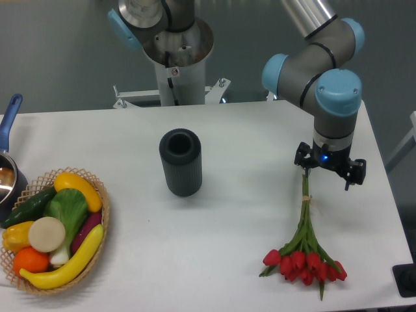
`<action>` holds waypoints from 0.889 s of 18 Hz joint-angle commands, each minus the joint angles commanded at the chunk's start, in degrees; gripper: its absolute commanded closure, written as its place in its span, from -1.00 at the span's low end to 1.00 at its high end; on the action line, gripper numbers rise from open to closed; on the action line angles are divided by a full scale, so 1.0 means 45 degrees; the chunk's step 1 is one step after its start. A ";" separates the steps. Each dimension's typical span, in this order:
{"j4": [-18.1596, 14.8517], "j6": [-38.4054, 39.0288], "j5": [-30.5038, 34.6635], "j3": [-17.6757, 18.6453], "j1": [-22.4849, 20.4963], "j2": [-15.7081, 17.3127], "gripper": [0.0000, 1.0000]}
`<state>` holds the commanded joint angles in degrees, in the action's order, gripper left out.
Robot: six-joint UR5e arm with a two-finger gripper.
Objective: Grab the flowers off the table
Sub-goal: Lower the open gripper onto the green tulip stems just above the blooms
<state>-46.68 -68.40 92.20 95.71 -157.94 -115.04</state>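
Observation:
The flowers point(301, 260) are a bunch of red tulips lying on the white table point(234, 227) at the front right. The blooms point toward the front edge and the thin green stems point(305, 201) run back toward the arm. My gripper point(328, 174) hangs from the blue-capped wrist just past the far end of the stems. Its dark fingers stand spread apart with nothing between them. The left fingertip point(304, 164) is right at the stem tips; I cannot tell whether it touches them.
A dark ribbed cylindrical vase point(181, 162) stands upright mid-table. A wicker basket point(97, 227) of vegetables sits at the front left, with a blue-handled pot point(8, 170) behind it. The arm's base point(175, 52) is at the back. The table's right edge is close to the flowers.

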 joint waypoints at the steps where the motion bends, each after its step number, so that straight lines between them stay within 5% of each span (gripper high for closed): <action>1: 0.0234 0.0855 0.0019 -0.0057 0.0019 -0.0214 -1.00; 16: 0.0256 0.3869 -0.0993 -0.1424 0.0820 -0.2305 -1.00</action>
<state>-45.53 -50.99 87.73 89.30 -154.25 -125.42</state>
